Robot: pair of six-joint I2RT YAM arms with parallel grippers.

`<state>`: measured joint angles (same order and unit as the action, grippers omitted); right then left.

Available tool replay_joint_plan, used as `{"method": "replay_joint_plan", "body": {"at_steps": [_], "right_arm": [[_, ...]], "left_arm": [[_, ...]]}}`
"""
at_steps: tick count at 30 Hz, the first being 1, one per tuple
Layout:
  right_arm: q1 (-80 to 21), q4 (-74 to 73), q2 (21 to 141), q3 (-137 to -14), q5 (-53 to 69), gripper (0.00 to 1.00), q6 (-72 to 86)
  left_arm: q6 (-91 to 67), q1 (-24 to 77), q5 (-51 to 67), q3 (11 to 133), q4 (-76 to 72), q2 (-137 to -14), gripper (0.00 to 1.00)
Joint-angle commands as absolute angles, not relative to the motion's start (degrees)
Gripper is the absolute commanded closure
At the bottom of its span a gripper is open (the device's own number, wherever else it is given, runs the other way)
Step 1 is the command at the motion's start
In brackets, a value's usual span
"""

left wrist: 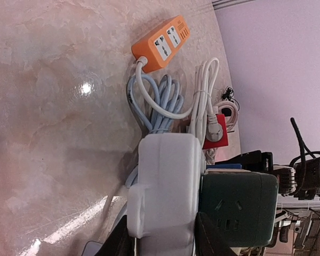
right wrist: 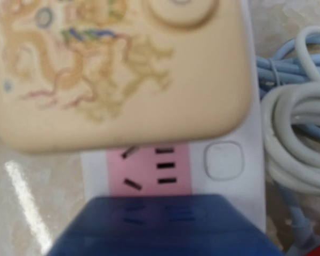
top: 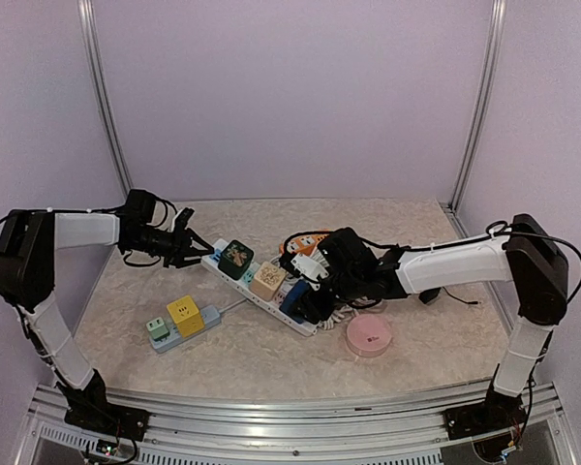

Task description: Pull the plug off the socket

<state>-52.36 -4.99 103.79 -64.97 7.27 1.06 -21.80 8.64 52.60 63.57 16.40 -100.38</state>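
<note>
The left gripper (top: 192, 247) clamps the strip (left wrist: 165, 176) end; the right gripper (top: 307, 293) sits over the blue plug (right wrist: 160, 229), grip unclear.

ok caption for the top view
Left gripper grips the white power strip's end, right gripper over its blue plug.
</note>
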Motion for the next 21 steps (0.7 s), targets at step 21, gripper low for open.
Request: {"method": "replay_joint_plan", "body": {"at_steps": [21], "right_arm": [[-45.4,8.7,100.6,-62.7,24.6,1.00,11.0]], "left_arm": [[-11.7,13.1,50.0,65.6,19.5,-94.6,0.87]]}}
